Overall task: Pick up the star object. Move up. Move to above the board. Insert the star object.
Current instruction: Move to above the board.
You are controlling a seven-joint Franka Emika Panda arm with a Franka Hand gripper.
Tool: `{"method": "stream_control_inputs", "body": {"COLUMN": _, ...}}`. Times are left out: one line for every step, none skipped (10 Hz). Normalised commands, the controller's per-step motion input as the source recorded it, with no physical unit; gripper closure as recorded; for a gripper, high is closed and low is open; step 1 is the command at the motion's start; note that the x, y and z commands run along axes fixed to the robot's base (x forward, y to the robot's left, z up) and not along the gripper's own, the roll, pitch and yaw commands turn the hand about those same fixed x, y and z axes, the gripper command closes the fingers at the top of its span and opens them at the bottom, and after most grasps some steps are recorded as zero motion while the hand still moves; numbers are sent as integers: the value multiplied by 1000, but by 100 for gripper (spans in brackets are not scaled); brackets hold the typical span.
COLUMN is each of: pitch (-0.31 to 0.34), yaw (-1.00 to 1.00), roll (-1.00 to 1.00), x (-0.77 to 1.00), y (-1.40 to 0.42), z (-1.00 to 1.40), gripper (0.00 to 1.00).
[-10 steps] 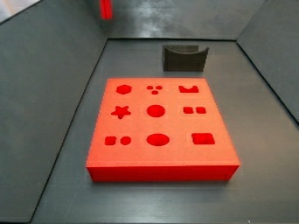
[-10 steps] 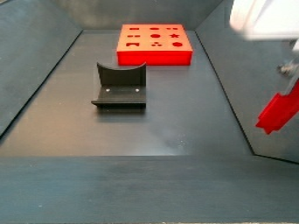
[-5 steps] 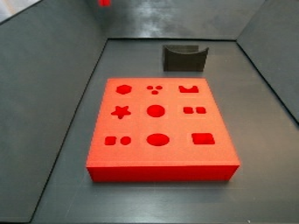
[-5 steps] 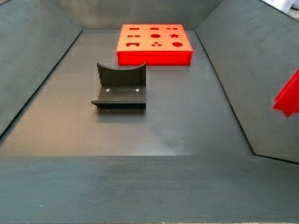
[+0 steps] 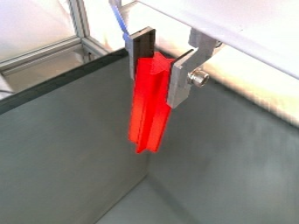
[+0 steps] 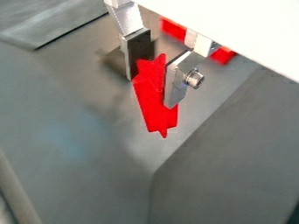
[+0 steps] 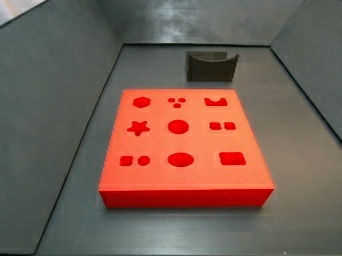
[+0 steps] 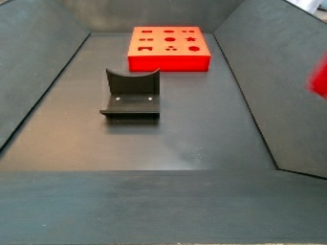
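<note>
Dark grey walls are sloping down to a dark floor [image 7: 80, 215], and we are seeing wide bare floor to one side of the board [image 7: 186, 195] in both side views. It is lying flat, its cut-outs facing up, with the star hole [image 7: 136, 127] near one long edge. Beyond its far short edge, well apart, the fixture [image 7: 211, 66] is standing near the back wall; in a side view the fixture [image 8: 130, 96] is sitting mid-floor with the board [image 8: 170, 59] behind it.

We are holding the peg [image 5: 149, 101] in the gripper [image 5: 163, 59], high above the floor by a wall corner. Both wrist views are showing the jaws clamped on the peg's upper end, its lower length hanging free below the fingers [image 6: 177, 77]. In a side view only a red blur [image 8: 320, 79] is showing at the frame edge; the gripper itself is out of both side views.
</note>
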Motion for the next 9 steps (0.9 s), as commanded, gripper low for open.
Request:
{"method": "stream_control_inputs", "body": {"pitch": 118, "yaw": -160, "roll": -236, "x": 346, "y": -1000, "z": 164, "gripper": 100}}
{"method": "stream_control_inputs", "body": {"pitch": 85, "yaw": -87, "roll": -193, "x": 346, "y": -1000, "z": 164, "gripper": 100}}
{"method": "stream_control_inputs", "body": {"pitch": 72, "yaw": -45, "roll": -119, "x": 348, "y": -1000, "z": 166, "gripper": 100}}
{"method": "stream_control_inputs", "body": {"pitch": 65, "yaw": -23, "roll": -71, "x": 349, "y": -1000, "z": 168, "gripper": 100}}
{"method": "stream_control_inputs", "body": {"pitch": 60, "yaw": -11, "roll": -36, "x": 351, "y": -1000, "z": 170, "gripper": 100}}
{"method": "stream_control_inputs", "body": {"pitch": 64, "yaw": -3, "roll": -31, "x": 353, "y": -1000, "z": 171, "gripper": 100}}
{"method": "stream_control_inputs", "body": {"pitch": 74, "yaw": 4, "roll": -24, "x": 357, "y": -1000, "z": 173, "gripper": 100}}
{"method": "stream_control_inputs", "body": {"pitch": 88, "yaw": 3, "roll": -29, "x": 363, "y": -1000, "z": 173, "gripper": 100}}
{"method": "stream_control_inputs", "body": {"pitch": 114, "yaw": 6, "roll": -16, "x": 371, "y": -1000, "z": 175, "gripper": 100}}
